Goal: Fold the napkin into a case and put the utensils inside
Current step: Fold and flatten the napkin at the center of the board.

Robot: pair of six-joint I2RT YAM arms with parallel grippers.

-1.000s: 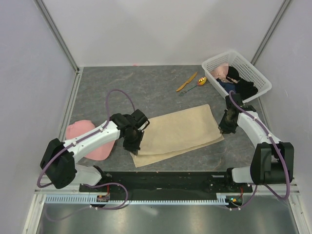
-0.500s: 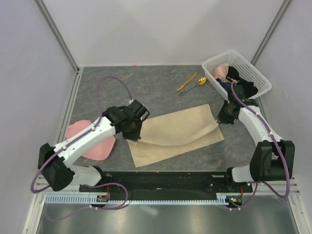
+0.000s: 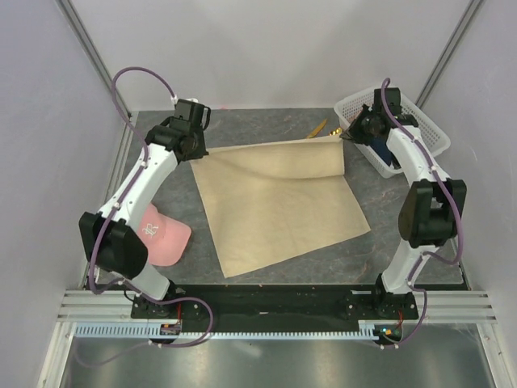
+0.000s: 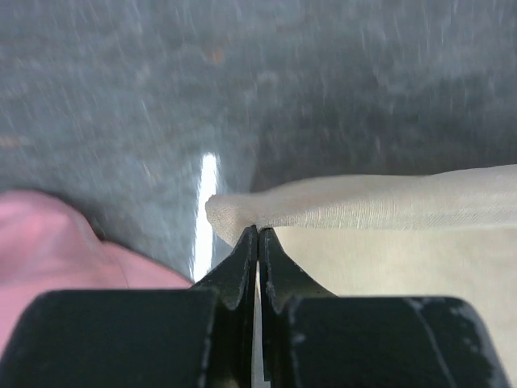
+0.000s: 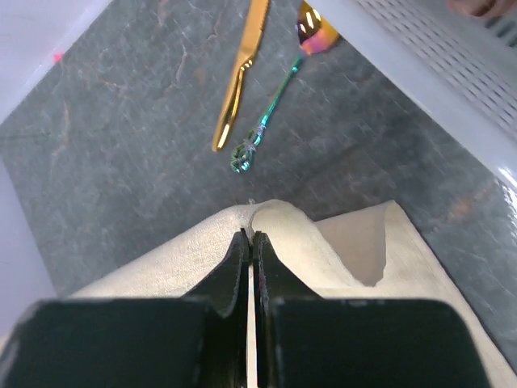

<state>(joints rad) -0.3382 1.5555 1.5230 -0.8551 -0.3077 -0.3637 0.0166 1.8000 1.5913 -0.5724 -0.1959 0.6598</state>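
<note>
My left gripper (image 4: 258,236) and right gripper (image 5: 249,240) are pinching the tan napkin (image 3: 279,202) corners tight, and I am flipping its folded half back open, so folding is starting over.

The napkin (image 3: 279,202) covers the middle of the table (image 3: 242,121), its far edge lifted like a low curtain. Just behind, the knife (image 5: 240,73) and spoon (image 5: 277,99) lie beside the basket (image 3: 426,121), a tight gap. Open tabletop shows at far centre and right of the cloth; a pink cap (image 3: 166,236) crowds the near left.
</note>
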